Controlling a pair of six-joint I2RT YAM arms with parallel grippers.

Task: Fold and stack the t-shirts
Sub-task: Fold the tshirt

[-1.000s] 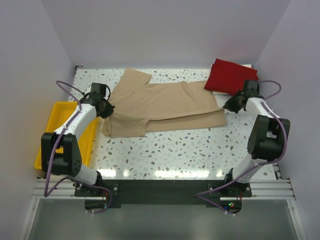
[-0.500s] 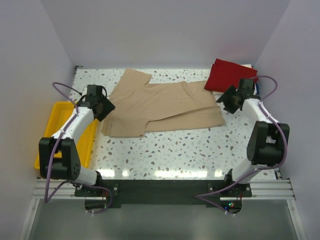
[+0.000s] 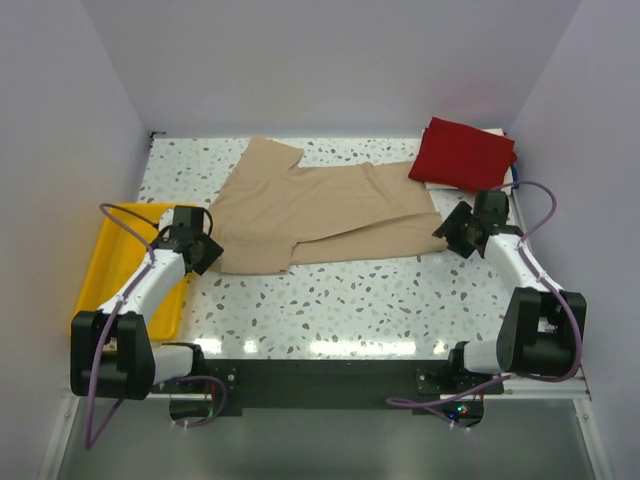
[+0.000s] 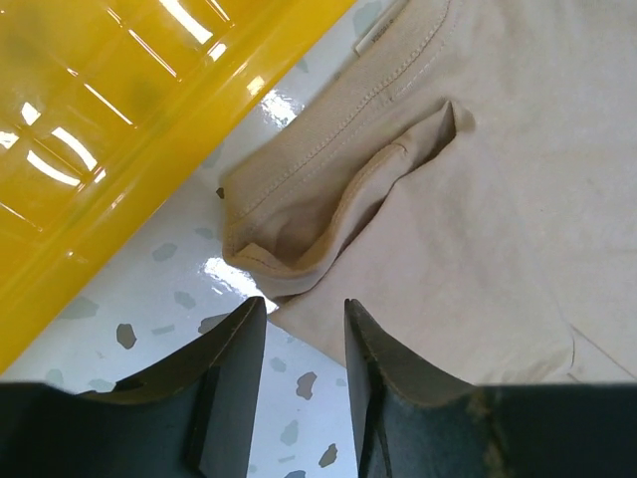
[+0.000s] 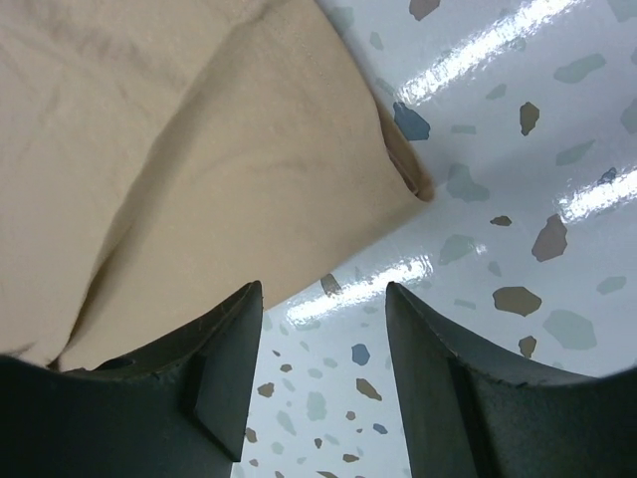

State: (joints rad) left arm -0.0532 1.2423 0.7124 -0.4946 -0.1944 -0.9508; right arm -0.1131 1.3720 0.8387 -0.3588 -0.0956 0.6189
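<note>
the yellow tray [image 3: 95,285] sits at the left edge of the speckled table [image 3: 380,290], its glossy ribbed floor showing in the left wrist view. the tan t-shirt [image 3: 320,205] lies partly folded mid-table, its near-left hem corner just ahead of the left gripper [image 4: 299,319], whose fingers stand slightly apart on nothing, and its near-right corner just ahead of the right gripper [image 5: 323,299], fingers wide apart and holding nothing. more than two shirts show: the tan one and a folded stack with a dark red t-shirt [image 3: 462,153] on top at the far right corner.
</note>
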